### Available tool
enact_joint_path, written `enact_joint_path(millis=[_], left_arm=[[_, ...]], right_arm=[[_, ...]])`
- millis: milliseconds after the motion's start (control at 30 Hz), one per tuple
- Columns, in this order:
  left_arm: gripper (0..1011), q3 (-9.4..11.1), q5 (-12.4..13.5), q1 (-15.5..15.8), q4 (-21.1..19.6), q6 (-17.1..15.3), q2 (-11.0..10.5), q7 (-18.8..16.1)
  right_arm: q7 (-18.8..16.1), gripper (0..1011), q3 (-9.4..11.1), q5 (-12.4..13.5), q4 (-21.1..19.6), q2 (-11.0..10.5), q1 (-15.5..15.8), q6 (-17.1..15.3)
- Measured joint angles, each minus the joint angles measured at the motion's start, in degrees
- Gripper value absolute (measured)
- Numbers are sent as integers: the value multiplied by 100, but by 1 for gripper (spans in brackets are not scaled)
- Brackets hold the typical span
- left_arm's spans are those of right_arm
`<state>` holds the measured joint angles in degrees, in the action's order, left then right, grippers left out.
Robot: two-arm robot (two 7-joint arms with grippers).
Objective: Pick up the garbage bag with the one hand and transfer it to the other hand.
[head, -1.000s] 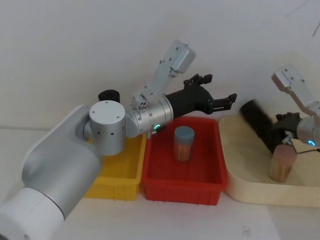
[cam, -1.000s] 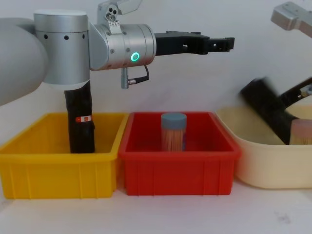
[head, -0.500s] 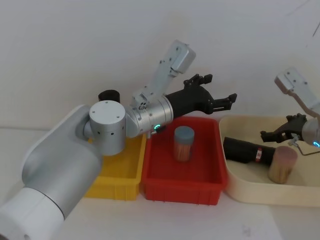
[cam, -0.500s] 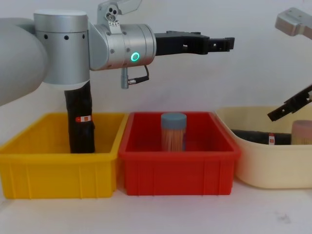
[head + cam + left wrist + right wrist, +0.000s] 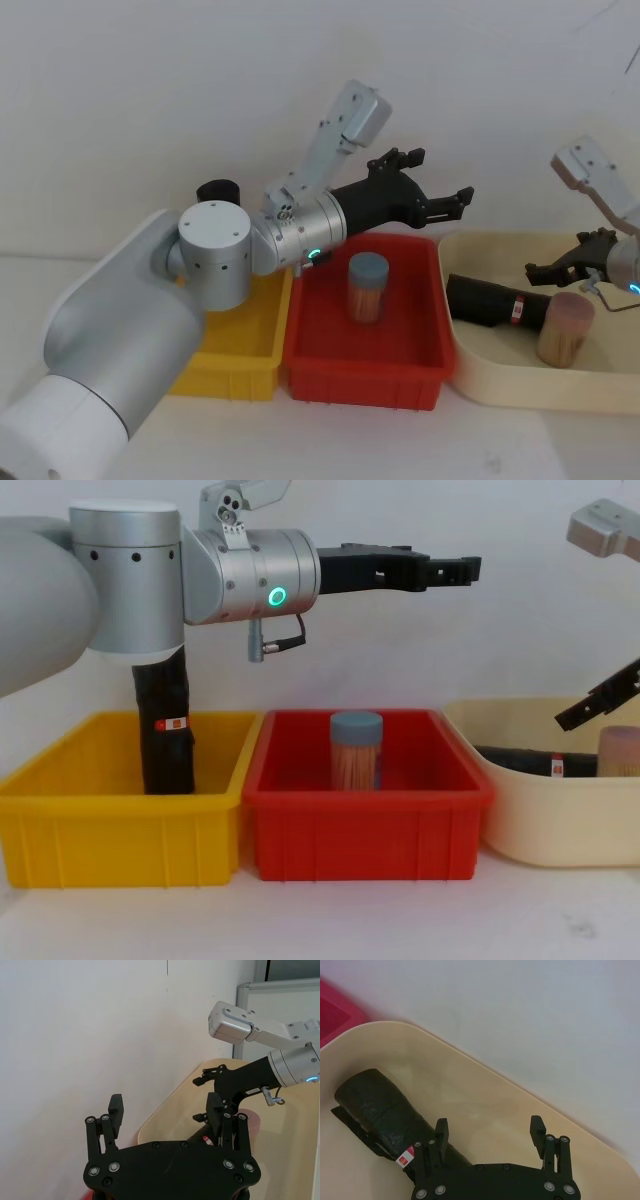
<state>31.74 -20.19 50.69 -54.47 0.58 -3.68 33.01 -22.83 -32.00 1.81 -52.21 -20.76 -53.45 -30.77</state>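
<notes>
White wall behind yellow bin [image 5: 60, 825], red bin [image 5: 365, 825], cream tub [image 5: 530, 825].

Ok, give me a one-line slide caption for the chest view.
Left gripper hovers open above the red bin; a black roll stands in the yellow bin.

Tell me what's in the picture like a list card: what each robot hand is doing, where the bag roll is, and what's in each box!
left gripper: open, in the air over the red bin
right gripper: open, just above the garbage bag, not holding it
garbage bag: lying on its side in the cream tray
cream tray also holds: pink-lidded jar
red bin holds: blue-lidded jar, upright
yellow bin holds: second black roll, standing up
</notes>
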Motion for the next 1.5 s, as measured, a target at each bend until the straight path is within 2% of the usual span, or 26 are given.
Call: enact_joint_path(millis=[433, 867, 1500], left_arm=[[1001, 0, 0, 0, 0, 0, 0, 0], [1001, 0, 0, 0, 0, 0, 0, 0], [1001, 0, 0, 0, 0, 0, 0, 0]], right_arm=[[-14, 1001, 27, 2, 18, 9, 1, -53], [-46, 1002, 134, 93, 104, 145, 23, -244], [-45, 1002, 183, 130, 141, 206, 34, -318]])
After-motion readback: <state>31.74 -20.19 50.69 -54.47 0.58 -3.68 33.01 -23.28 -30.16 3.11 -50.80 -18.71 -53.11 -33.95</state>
